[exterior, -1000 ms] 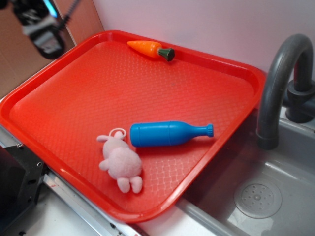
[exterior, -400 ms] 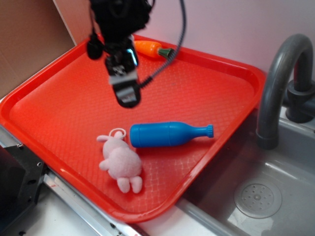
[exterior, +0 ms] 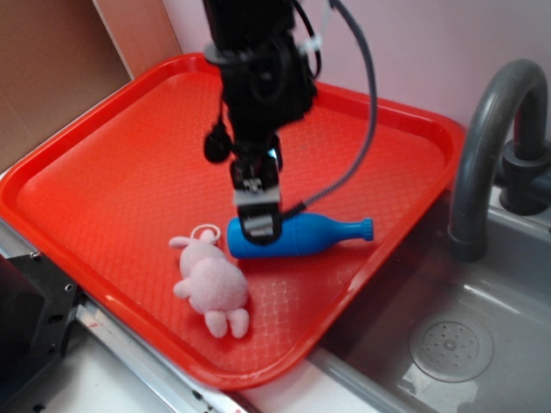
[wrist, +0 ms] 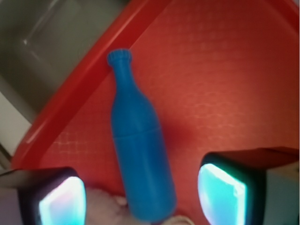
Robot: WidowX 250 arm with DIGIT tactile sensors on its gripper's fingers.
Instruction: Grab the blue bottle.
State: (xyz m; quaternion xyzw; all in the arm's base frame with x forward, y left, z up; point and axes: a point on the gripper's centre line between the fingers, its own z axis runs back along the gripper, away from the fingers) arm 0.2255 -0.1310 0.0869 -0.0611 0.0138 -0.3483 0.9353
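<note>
The bright blue plastic bottle (exterior: 297,235) (wrist: 138,154) lies flat on the red plastic tray (exterior: 129,172) (wrist: 225,70), beside the pink plush bunny (exterior: 211,282). The black robot gripper (exterior: 256,225) (wrist: 140,197) hangs over its fat end, fingers (wrist: 222,194) wide apart, one each side.

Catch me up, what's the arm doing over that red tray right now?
The WidowX gripper is open, poised over the body of the blue bottle, which lies on its side on the red tray. The wrist view shows the fingers on either side of the bottle's base end, not closed on it. A pink plush bunny lies right beside the base. Nothing is grasped yet.
</note>
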